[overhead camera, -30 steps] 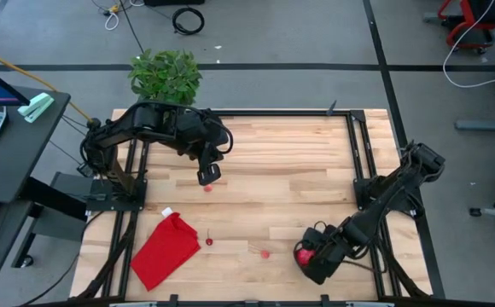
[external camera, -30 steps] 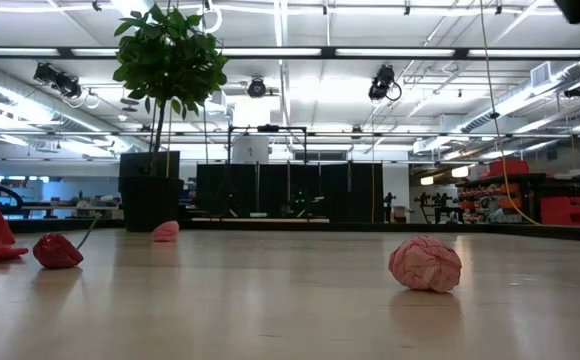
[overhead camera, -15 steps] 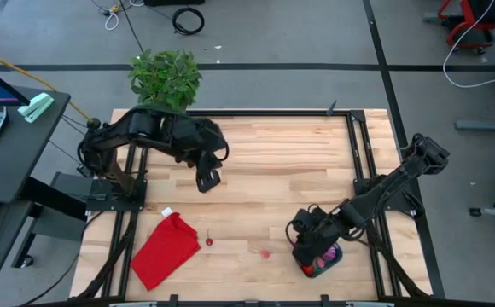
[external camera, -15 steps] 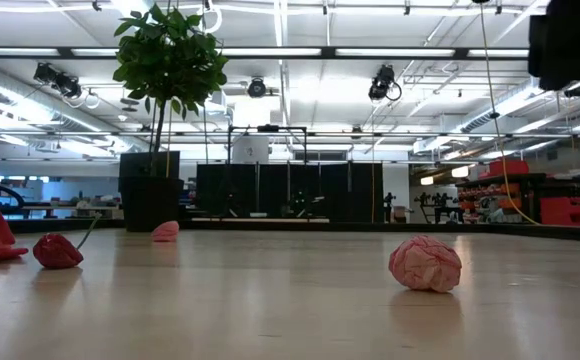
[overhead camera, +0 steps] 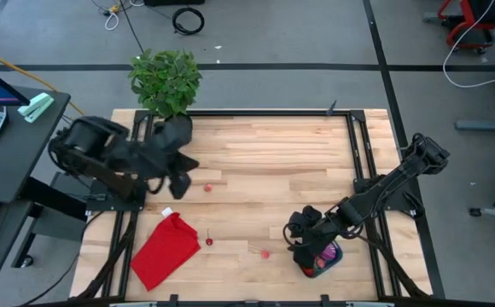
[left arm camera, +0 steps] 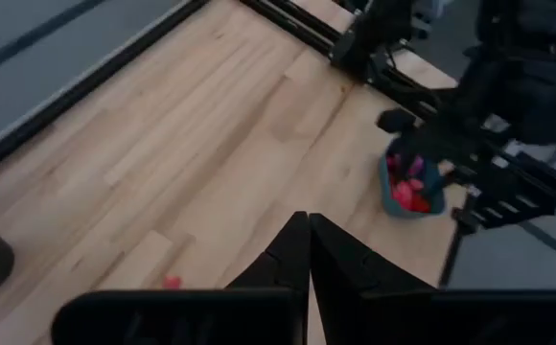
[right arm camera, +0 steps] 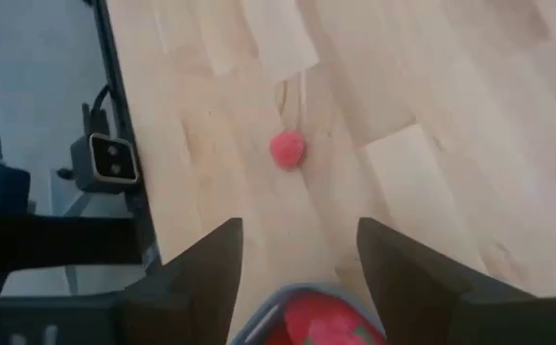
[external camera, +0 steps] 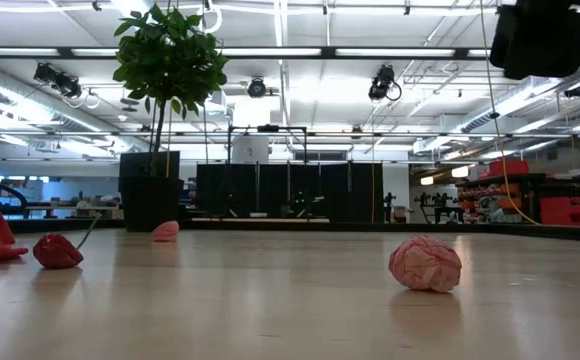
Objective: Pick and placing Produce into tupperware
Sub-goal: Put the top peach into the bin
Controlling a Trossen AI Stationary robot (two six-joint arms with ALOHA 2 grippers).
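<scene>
Teal tupperware (overhead camera: 326, 258), red and pink produce (left arm camera: 407, 194) inside; red cloth (overhead camera: 165, 250); green plant (overhead camera: 165, 78)

table middle (overhead camera: 273, 170): bare wood, open passage | left side: left gripper (overhead camera: 179, 183), pink piece (overhead camera: 207, 188), red cloth (overhead camera: 165, 249), cherry (overhead camera: 208, 241) | front right: right gripper (overhead camera: 297, 232) over tub (overhead camera: 334, 256), pink ball (overhead camera: 265, 253) near | back left corner: plant (overhead camera: 165, 78)

A red cloth (overhead camera: 165, 250) lies on the wooden table (overhead camera: 273, 162), a potted plant (overhead camera: 165, 78) beyond.
</scene>
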